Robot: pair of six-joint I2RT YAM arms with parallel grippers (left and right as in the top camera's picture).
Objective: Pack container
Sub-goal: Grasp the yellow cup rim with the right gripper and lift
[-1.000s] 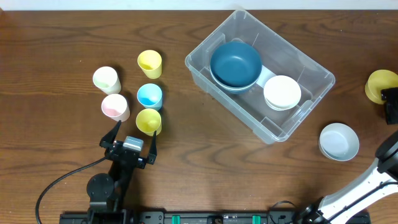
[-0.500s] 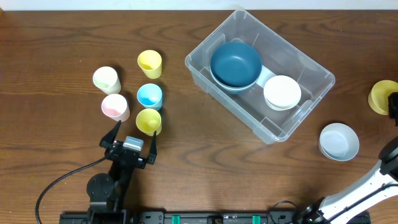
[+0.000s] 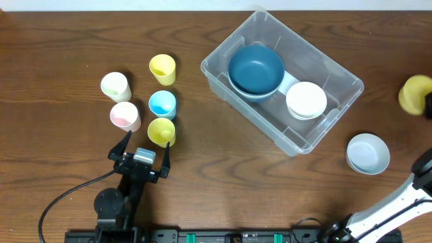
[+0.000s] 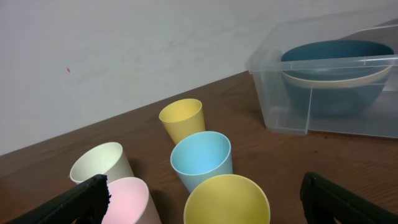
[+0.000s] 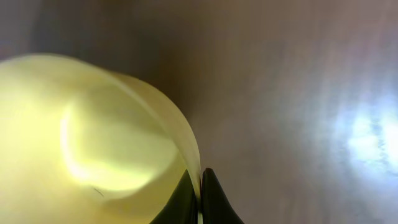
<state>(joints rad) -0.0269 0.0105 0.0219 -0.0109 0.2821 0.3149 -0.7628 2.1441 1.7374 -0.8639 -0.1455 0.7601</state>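
Note:
The clear plastic container lies at an angle right of the table's centre. Inside it are a dark blue bowl, nested in a paler one, and a white bowl. At the far right edge is a yellow bowl, blurred. In the right wrist view my right gripper is shut on the thin rim of this yellow bowl. My left gripper stands open just in front of a yellow-green cup, with nothing between its fingers.
Several cups cluster at the left: cream, yellow, blue and pink. A pale grey bowl sits on the table right of the container's near corner. The right arm crosses the lower right corner.
My right gripper has shut on the yellow bowl's rim, and the bowl has shifted a little at the right edge. The left arm and the cups have not moved.

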